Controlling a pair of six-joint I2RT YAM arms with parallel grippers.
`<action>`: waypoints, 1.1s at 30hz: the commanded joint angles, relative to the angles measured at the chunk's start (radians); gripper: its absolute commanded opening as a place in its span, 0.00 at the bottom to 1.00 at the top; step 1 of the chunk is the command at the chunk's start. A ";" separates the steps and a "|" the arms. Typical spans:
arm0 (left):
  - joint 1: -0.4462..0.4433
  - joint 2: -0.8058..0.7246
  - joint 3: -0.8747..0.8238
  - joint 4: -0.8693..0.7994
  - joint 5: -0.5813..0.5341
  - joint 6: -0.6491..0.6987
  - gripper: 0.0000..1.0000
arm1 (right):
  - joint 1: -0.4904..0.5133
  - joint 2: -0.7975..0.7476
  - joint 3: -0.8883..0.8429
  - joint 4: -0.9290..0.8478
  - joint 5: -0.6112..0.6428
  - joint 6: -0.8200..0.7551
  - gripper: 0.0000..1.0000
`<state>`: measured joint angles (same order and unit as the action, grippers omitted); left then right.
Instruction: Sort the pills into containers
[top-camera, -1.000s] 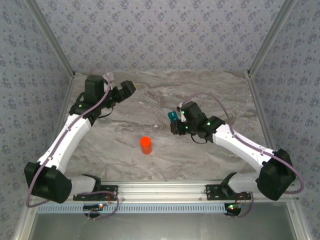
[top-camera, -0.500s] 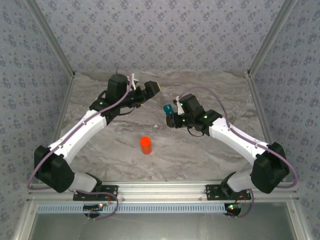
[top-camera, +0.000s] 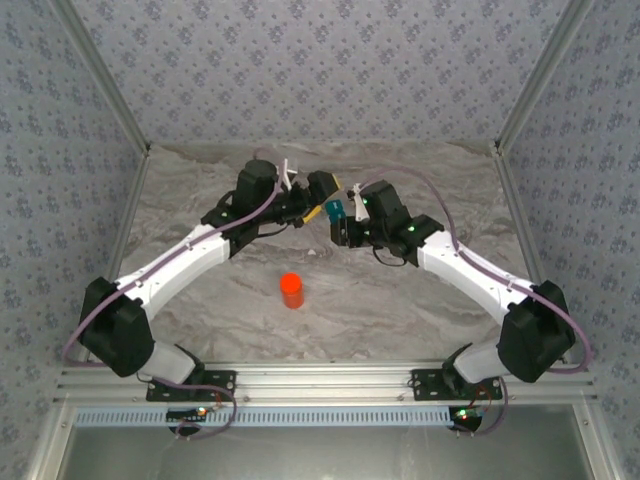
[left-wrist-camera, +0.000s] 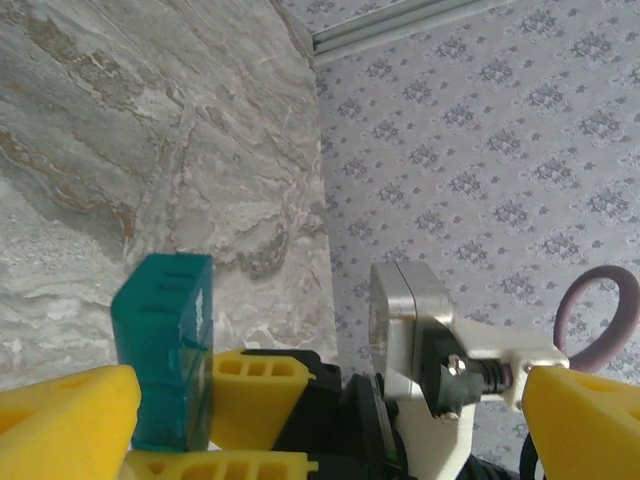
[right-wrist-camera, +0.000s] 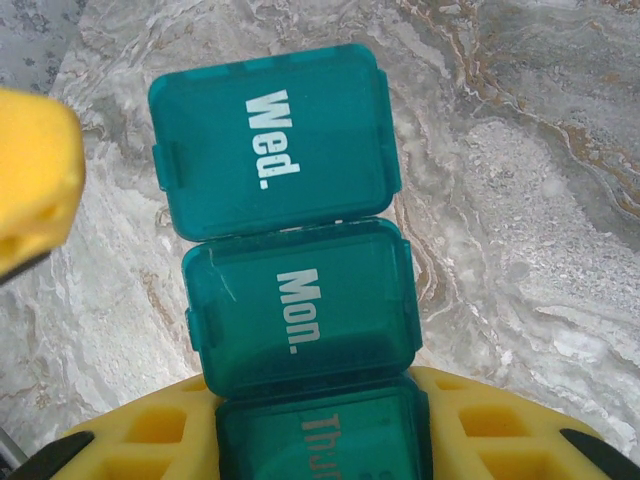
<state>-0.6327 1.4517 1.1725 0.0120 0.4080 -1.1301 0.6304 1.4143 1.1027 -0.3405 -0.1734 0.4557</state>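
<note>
Containers (right-wrist-camera: 285, 235), half-hidden lid (right-wrist-camera: 335, 430) perhaps "Thu", clamped in right pincer (right-wrist-camera: 318, 455); left pincer (top-camera: 325, 192) wide.

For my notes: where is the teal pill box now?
Seen from above, the right hand holds the teal pill box near the table's middle; the open left hand is just left of it.

The top camera looked down from high behind the near edge, taking in the whole marble table (top-camera: 380, 310) from afar. The right wrist camera sat very close over the teal box (right-wrist-camera: 290, 250), facing its lids. The left wrist camera viewed that same box edge-on from just beside it, looking toward the patterned wall (left-wrist-camera: 500, 150).
</note>
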 joint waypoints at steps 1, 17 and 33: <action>-0.013 0.002 -0.004 0.057 0.003 -0.023 0.98 | -0.004 0.009 0.037 0.017 -0.017 0.015 0.38; -0.022 0.027 -0.003 0.064 -0.014 -0.018 0.98 | -0.006 0.008 0.035 0.032 -0.040 0.031 0.38; -0.030 0.041 0.040 0.060 -0.019 -0.013 0.98 | -0.004 0.014 0.016 0.044 -0.047 0.035 0.38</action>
<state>-0.6510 1.4887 1.1732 0.0494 0.3965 -1.1435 0.6296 1.4223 1.1046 -0.3161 -0.1993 0.4820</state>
